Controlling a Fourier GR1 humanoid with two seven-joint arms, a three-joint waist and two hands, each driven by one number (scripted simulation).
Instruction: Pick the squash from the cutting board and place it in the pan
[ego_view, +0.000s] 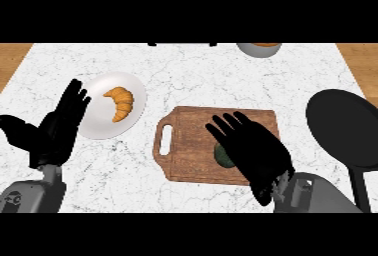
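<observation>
Left hand (55, 127) at left edge, fingers straight and apart, resting. Plate (96, 122) with croissant (120, 102) just right of it. Right hand (247, 150) spread flat over cutting board (188, 145), likely set to grasp squash (222, 156); squash mostly hidden beneath palm. Pan (343, 125) well right of hand, handle cut off.

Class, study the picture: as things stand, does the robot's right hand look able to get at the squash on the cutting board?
Probably yes. The right hand hovers open over the cutting board, partly covering the squash, with nothing between them.
</observation>
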